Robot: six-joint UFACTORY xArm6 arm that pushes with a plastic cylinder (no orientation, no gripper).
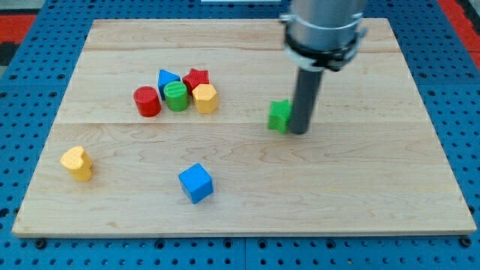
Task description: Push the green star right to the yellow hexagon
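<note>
With my tip (298,132) touching the green star's (279,115) right side, push left toward the yellow hexagon (205,97), steadily; no gripper here.

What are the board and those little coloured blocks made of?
The board looks like pale unvarnished wood: grain lines and plank seams show. The blocks, such as the blue cube and yellow heart, seem painted wood or plastic; the solid matte colour hides which.
</note>
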